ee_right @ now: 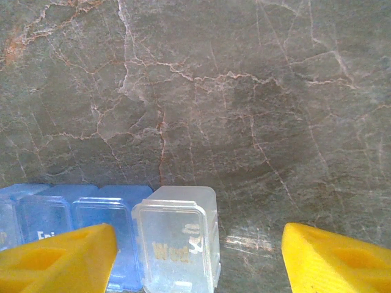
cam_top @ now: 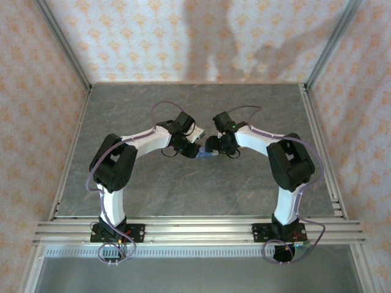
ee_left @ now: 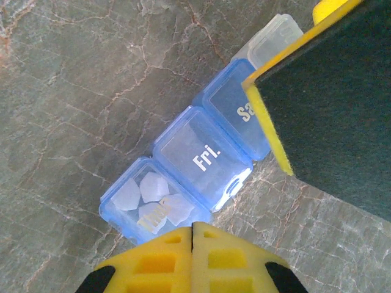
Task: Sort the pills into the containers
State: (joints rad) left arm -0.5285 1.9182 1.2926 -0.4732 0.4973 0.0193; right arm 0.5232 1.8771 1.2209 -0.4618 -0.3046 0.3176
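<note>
Left wrist: left pincer point(ee_left: 193, 235) together; translucent blue square-celled organizer point(ee_left: 201, 152); right pincer point(ee_right: 200, 235) apart.

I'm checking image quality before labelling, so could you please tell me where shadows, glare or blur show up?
Top external: soft dark shadows fall on the back wall, and the organizer looks tiny. Left wrist: evenly lit, organizer sharp, "Fri." readable. Right wrist: a pale glare patch on the table beside the clear compartment; marble veins crisp.
</note>
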